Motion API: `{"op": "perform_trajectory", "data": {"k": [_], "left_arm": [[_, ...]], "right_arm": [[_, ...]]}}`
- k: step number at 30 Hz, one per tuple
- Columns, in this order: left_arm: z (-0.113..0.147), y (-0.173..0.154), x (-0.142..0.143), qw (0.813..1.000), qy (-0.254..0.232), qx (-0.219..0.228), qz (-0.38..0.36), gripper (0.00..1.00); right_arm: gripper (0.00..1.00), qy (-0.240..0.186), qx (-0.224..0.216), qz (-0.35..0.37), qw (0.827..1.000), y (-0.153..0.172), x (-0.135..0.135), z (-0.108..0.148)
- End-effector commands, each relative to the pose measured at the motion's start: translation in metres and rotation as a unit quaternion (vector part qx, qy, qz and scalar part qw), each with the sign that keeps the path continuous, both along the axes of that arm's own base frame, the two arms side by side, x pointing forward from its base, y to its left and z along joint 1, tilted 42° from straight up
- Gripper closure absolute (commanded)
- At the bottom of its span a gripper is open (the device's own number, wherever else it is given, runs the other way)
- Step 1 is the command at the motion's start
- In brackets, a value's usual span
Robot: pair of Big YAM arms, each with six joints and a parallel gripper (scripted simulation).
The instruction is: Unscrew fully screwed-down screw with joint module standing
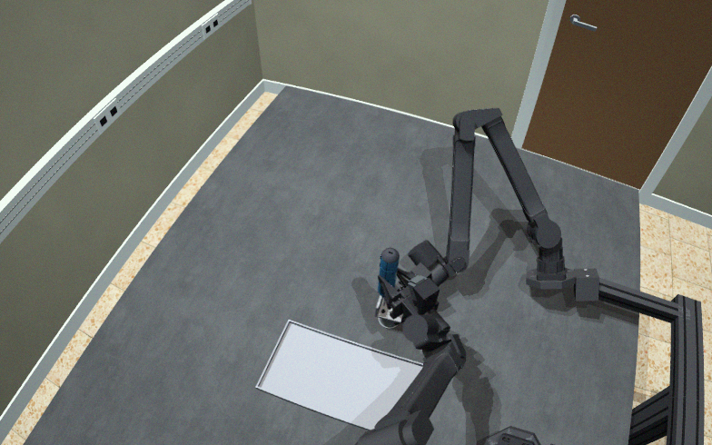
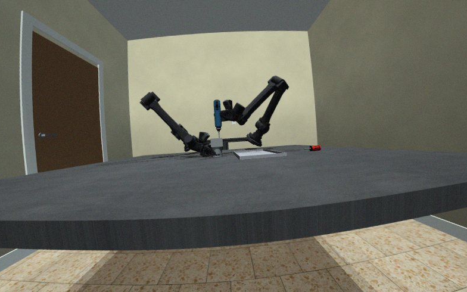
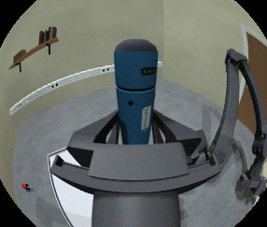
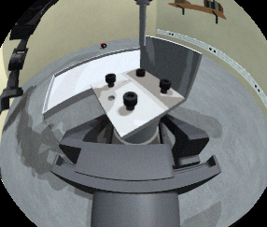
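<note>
Your left gripper [image 1: 389, 284] [image 2: 219, 115] [image 3: 136, 134] grasps the driver [image 1: 388, 271] [image 2: 217, 112] [image 3: 135, 92] [image 4: 142, 22] above the bracket [image 1: 386, 316] [image 2: 216, 142] [image 4: 133, 104]; your right gripper [image 1: 389, 318] [image 2: 213, 152] [image 4: 136, 132] clasps the standing module [image 2: 218, 152] [image 4: 147, 136]. You're likely lining up on the low far screw [image 4: 141, 72]; lower straight into its socket, then press

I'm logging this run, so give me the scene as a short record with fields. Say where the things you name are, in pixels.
left gripper [image 1: 389, 281] [image 2: 218, 117] [image 3: 135, 134]: shut on electric screwdriver [image 1: 389, 265] [image 2: 217, 112] [image 3: 135, 69] [image 4: 142, 27]
right gripper [image 2: 215, 152] [image 4: 136, 134]: shut on joint module [image 2: 218, 150] [image 4: 143, 139]
module pose: standing
bracket [image 2: 216, 142] [image 4: 171, 64]: in place
screws: four visible; far screw [image 4: 141, 72] sits lowest, three stand raised
bit: above far screw, gap visible
tray [image 1: 336, 370] [image 2: 260, 155] [image 3: 77, 200] [image 4: 90, 78]: no screws seen inside
red-handled tool [image 2: 315, 148] [image 3: 26, 187] [image 4: 104, 45]: lying on table
</note>
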State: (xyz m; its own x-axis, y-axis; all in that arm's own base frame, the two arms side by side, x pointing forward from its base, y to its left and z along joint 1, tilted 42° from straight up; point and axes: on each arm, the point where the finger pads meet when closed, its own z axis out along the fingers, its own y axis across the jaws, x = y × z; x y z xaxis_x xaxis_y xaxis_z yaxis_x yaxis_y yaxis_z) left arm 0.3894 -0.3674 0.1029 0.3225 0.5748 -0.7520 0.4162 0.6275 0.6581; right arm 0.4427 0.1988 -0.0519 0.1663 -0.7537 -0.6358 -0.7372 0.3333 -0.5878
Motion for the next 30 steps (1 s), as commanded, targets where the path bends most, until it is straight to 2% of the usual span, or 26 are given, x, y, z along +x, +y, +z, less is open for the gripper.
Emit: {"op": "perform_trajectory", "data": {"k": [1, 30], "left_arm": [[0.0142, -0.0034, 0.0026, 1.0, -0.016, -0.021, -0.004, 0.58], [0.0107, -0.0002, 0.002, 1.0, -0.015, -0.016, -0.003, 0.58]], "right_arm": [[0.41, -0.006, 0.004, 0.001, 1.0, 0.003, 0.0019, 0.0045], [0.41, -0.006, 0.004, 0.001, 1.0, 0.003, 0.0019, 0.0045]]}}
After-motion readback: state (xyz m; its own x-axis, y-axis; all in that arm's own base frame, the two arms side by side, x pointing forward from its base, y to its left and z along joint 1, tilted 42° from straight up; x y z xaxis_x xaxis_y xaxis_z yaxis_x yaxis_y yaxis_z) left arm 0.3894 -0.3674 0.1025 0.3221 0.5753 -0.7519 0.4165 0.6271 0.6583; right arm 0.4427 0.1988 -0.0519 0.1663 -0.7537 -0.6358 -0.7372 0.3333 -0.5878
